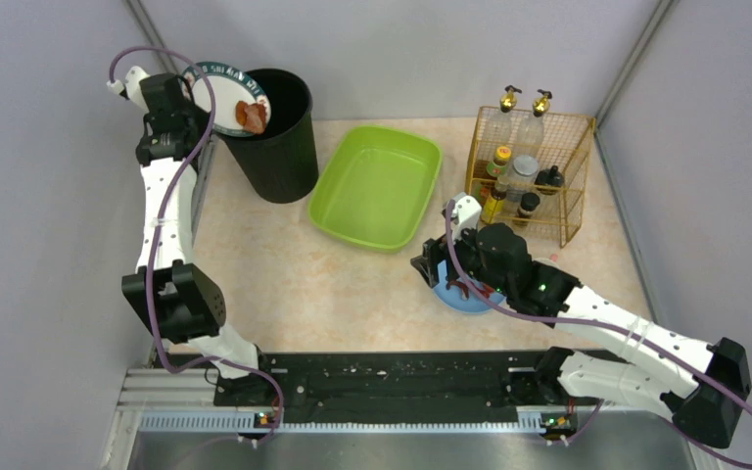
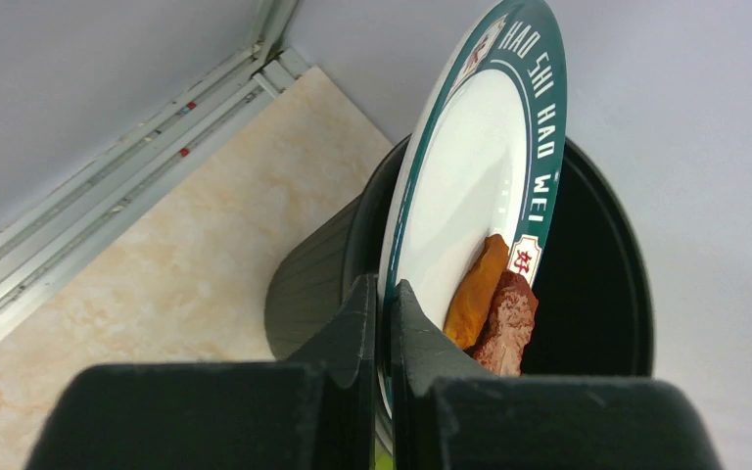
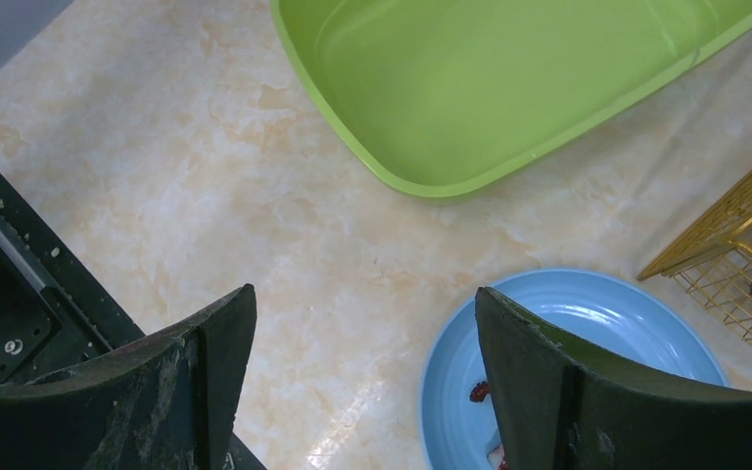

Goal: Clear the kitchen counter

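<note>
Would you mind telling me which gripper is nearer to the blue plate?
Right. The right gripper hangs open high above the blue plate, at its edge; the left gripper is far off at the black bin, clamping a green-rimmed plate over it.

Green-rimmed plate (image 2: 460, 176) within the left pincer (image 2: 384, 286), black bin (image 2: 313, 289) beyond; lime tray (image 3: 509, 78) ahead of the right pincer (image 3: 362, 304), blue plate (image 3: 607, 313) beneath.
</note>
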Controlling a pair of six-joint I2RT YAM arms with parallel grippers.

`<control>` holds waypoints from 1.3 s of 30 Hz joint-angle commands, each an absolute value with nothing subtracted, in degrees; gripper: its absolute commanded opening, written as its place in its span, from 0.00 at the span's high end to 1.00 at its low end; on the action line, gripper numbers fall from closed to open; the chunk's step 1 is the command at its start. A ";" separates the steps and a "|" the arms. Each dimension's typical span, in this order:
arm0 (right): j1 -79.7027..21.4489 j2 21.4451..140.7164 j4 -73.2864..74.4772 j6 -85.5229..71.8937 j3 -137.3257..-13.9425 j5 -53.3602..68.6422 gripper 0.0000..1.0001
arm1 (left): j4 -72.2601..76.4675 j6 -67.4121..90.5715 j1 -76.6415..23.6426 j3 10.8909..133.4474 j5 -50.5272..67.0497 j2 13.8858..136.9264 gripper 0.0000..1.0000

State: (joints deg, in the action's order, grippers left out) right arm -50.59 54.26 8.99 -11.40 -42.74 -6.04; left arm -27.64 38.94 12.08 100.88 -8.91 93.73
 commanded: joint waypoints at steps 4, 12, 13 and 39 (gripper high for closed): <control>-51.17 53.13 6.55 -11.59 -42.01 -5.56 0.19 | -14.81 32.84 9.29 98.05 -17.25 88.04 1.00; -51.18 53.11 6.31 -11.60 -41.84 -5.22 0.19 | -9.18 21.48 2.65 95.39 -28.67 86.15 1.00; -51.16 53.16 6.30 -11.58 -41.84 -5.28 0.19 | -8.49 20.08 1.98 95.24 -29.86 86.17 1.00; -51.18 50.72 7.50 -11.71 -42.09 -5.74 0.19 | 14.84 -12.73 -12.30 91.38 -48.41 83.11 1.00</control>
State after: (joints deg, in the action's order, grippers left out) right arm -50.61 52.82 8.56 -11.42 -41.95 -5.89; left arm 7.38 -11.88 -11.27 89.95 -47.51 89.34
